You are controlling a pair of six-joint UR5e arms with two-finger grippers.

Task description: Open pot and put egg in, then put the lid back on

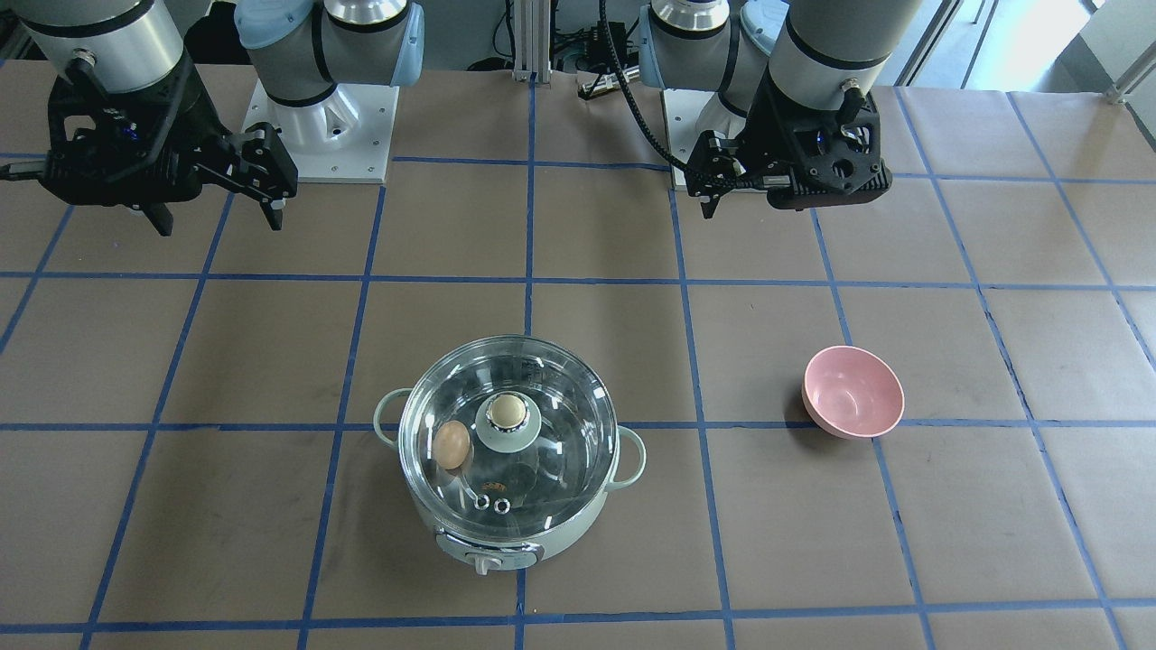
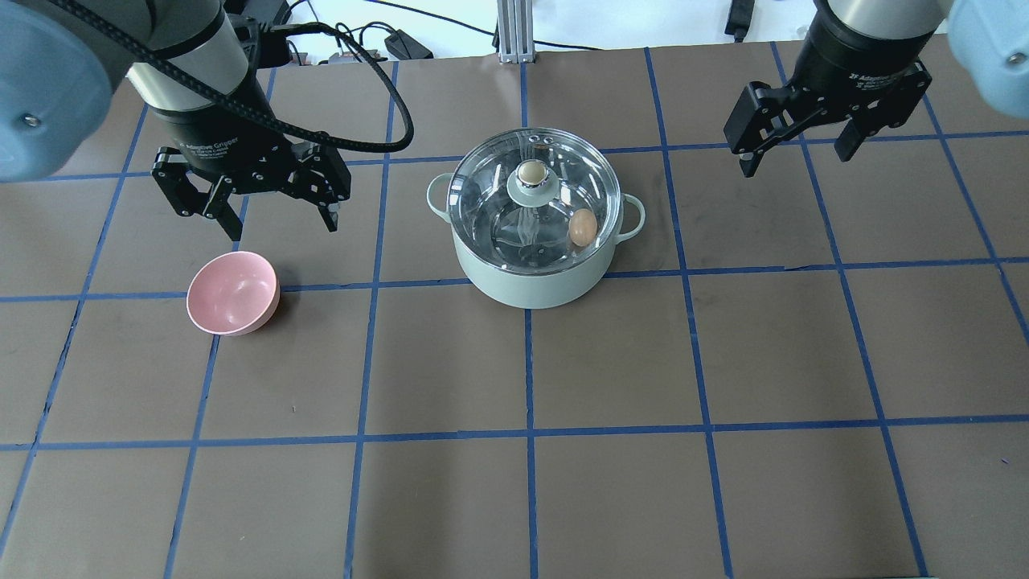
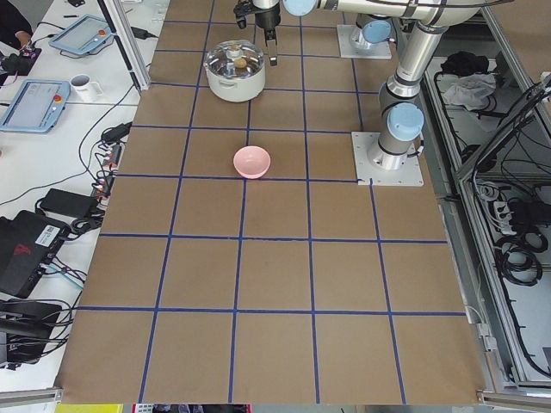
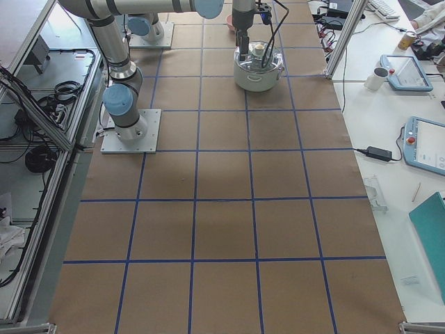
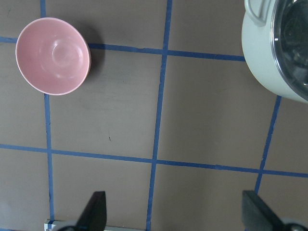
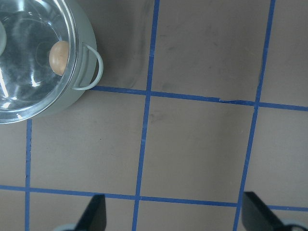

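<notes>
Overhead view: the pot (image 2: 522,285) stands mid-desk at the far side, with the glass lid (image 2: 490,193) seated flat on its rim and the beige knob (image 2: 530,171) free. The egg (image 2: 583,227) shows at the right side of the pot, and to me it looks like it is under the glass. The left gripper (image 2: 283,225) hangs left of the pot with its fingers spread and holding nothing, just beyond the pink bowl (image 2: 233,292). The right gripper (image 2: 796,161) hangs well to the right, also spread and holding nothing.

Front-facing view: this agrees with the overhead view. The lid is level and closed all round, the egg sits beside the knob's green base, and both arms are well away from the pot.

Right wrist view: the egg appears through the dome, near the pot handle. Glare on the glass means I can't fully rule out that it is lying on top of the lid.

Left wrist view: only the bowl, the bare desk (image 5: 202,106) and the pot's edge are visible.

My judgement is that all three steps look done. The next move calls for no grasp, only keeping both arms clear of the pot. If the egg does turn out to be on the lid, I'd pick it off before lifting the lid by the knob.
</notes>
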